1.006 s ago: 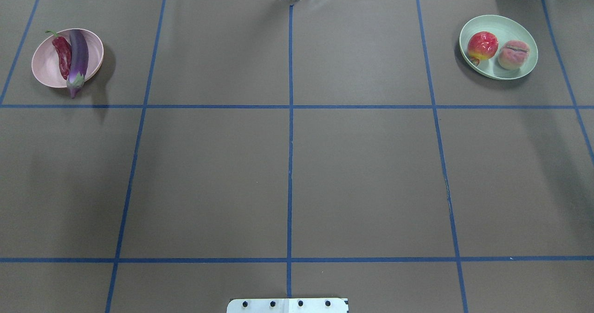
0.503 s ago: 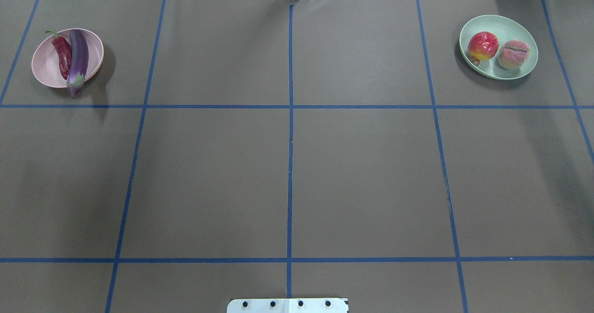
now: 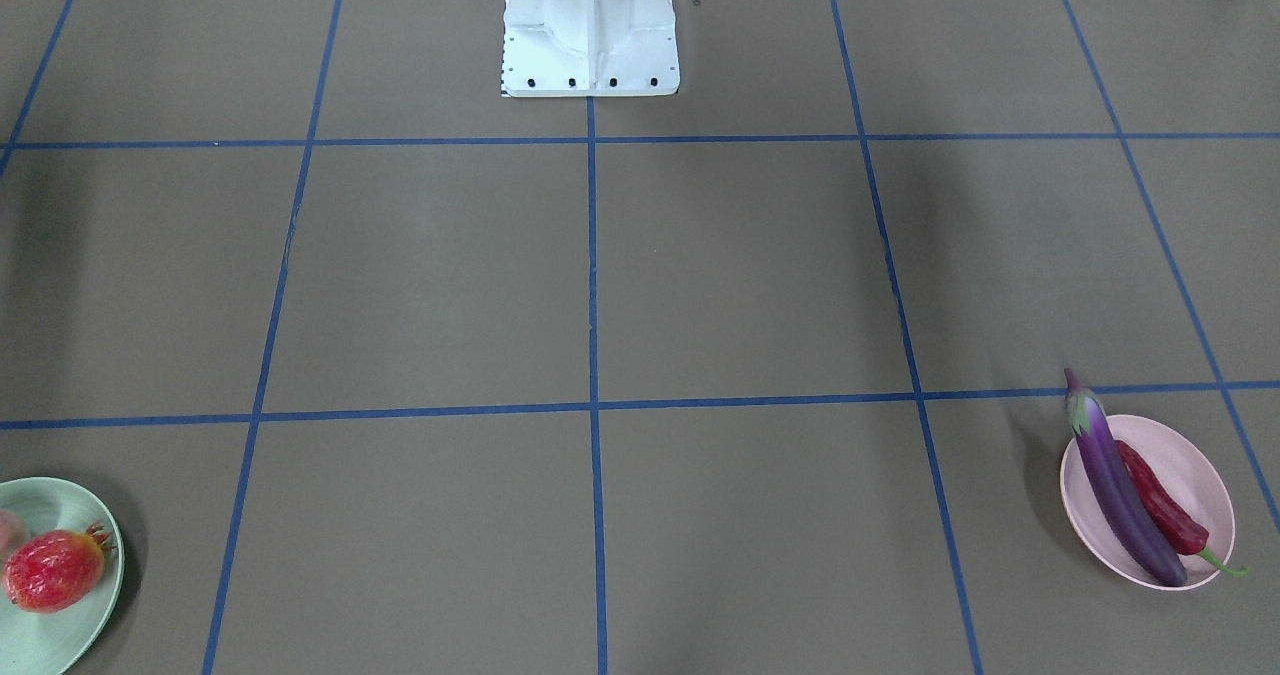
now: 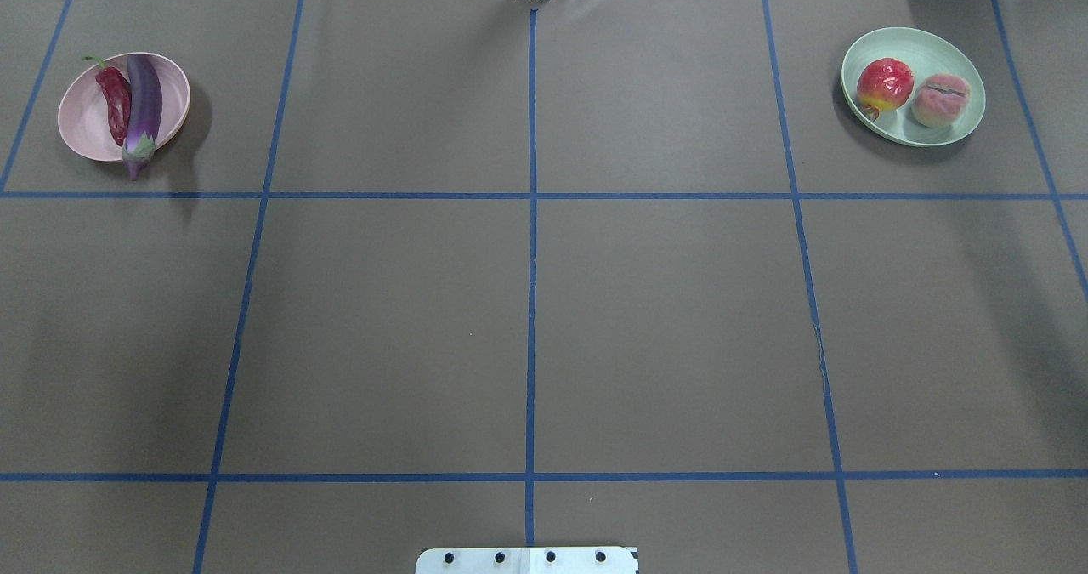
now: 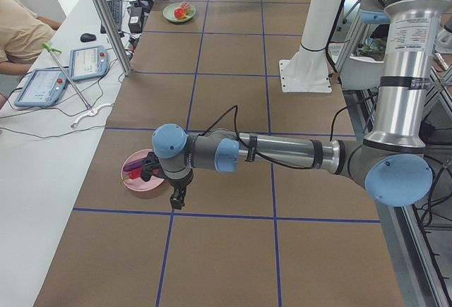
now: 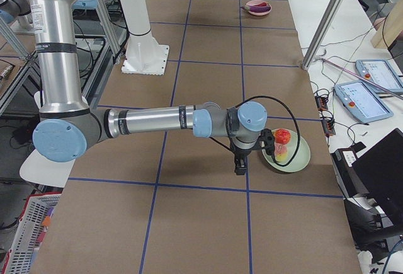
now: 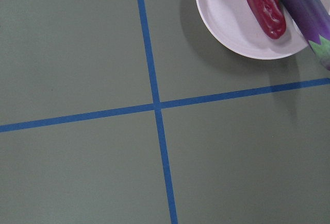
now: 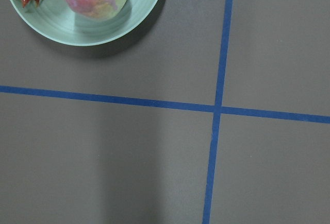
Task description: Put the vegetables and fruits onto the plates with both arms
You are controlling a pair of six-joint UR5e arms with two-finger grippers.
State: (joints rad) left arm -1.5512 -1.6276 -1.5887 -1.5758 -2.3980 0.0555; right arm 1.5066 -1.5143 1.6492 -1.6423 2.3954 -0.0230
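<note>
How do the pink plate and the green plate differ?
The pink plate holds the eggplant and the chili; the green plate holds the pomegranate and the peach. The eggplant sticks out over the pink plate's rim; nothing overhangs the green plate. Both are round and shallow.

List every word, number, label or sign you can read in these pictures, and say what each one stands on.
No text can be read in any view.
Tablet screens on the white bench beside the table: something is displayed, but it is too small to read.
Pink plate, green plate and the brown table cover with its blue tape lines: no print visible.
</note>
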